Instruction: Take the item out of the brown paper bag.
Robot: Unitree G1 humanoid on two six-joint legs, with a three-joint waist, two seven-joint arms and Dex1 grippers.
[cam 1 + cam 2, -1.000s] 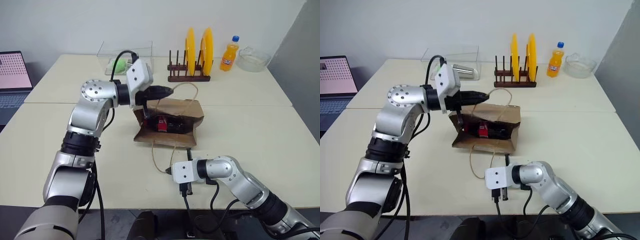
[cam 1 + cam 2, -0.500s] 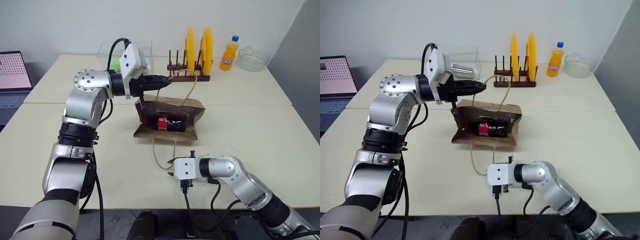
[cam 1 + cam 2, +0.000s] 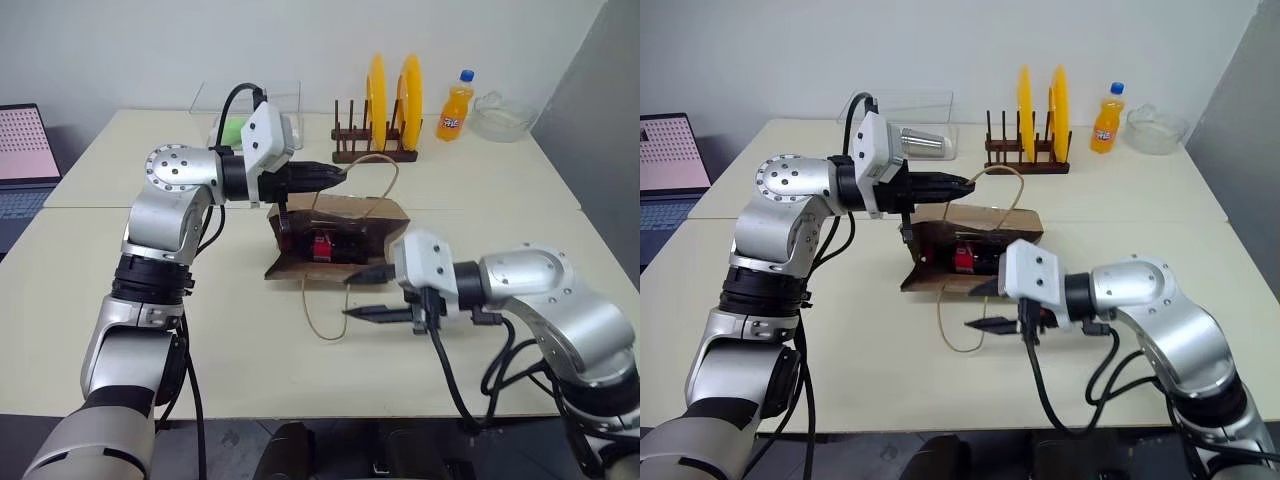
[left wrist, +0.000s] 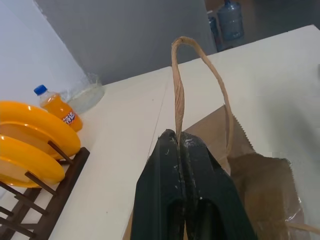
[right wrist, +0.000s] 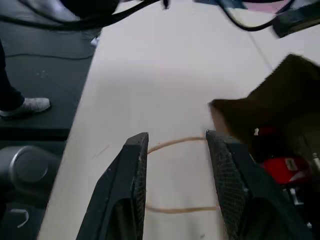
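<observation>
The brown paper bag (image 3: 345, 232) stands upright mid-table, its mouth facing up. The item (image 3: 322, 246), a dark bottle with a red label, lies inside and shows through the mouth; it is also in the right wrist view (image 5: 286, 168). My left gripper (image 3: 335, 176) is shut on the bag's upper cord handle (image 4: 199, 54), holding it up above the bag. The lower cord handle (image 3: 321, 312) lies looped on the table. My right gripper (image 3: 352, 298) is open, hovering just in front of the bag and pointing left over that loop, with nothing between its fingers (image 5: 134, 170).
At the back stand a wooden rack with yellow plates (image 3: 380, 148), an orange soda bottle (image 3: 456, 108), a glass bowl (image 3: 503, 115) and a clear plastic box (image 3: 222, 108). A laptop (image 3: 25, 160) sits far left. A person's shoe (image 5: 30, 105) is on the floor.
My right arm has risen from the table's near edge to the bag's mouth, and its gripper has opened. The left gripper keeps its hold on the handle, hardly moving.
</observation>
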